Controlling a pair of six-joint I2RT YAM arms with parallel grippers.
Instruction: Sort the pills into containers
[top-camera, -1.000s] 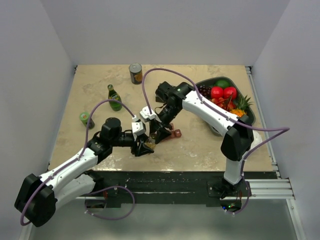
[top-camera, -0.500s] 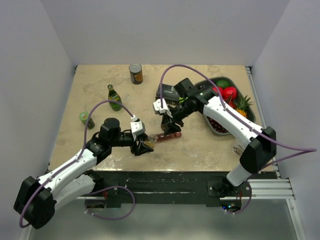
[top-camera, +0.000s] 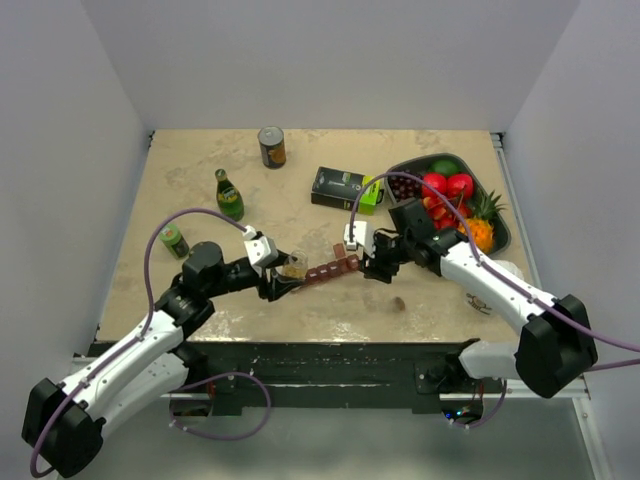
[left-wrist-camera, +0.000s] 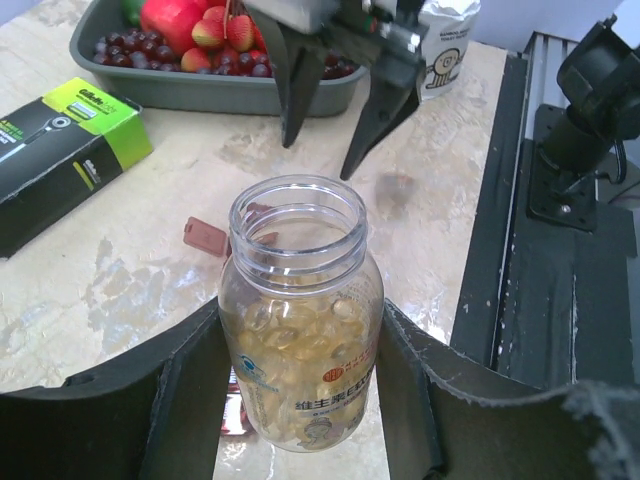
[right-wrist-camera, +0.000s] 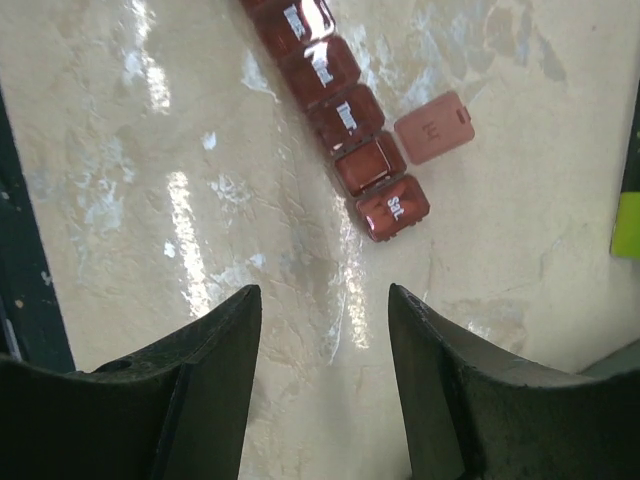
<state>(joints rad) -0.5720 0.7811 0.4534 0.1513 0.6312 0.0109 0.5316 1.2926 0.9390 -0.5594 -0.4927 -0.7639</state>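
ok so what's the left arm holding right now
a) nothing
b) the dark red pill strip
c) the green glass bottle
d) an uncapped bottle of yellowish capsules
d, the left wrist view shows the pill bottle, capless and full of yellowish capsules, gripped between the left jaws, while the dark red strip lies on the table.

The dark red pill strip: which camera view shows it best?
The right wrist view. The pill strip lies close under that camera, with lid labels visible and one lid open. The top external view shows most of the strip, but small. The left wrist view shows only small parts beside the bottle.
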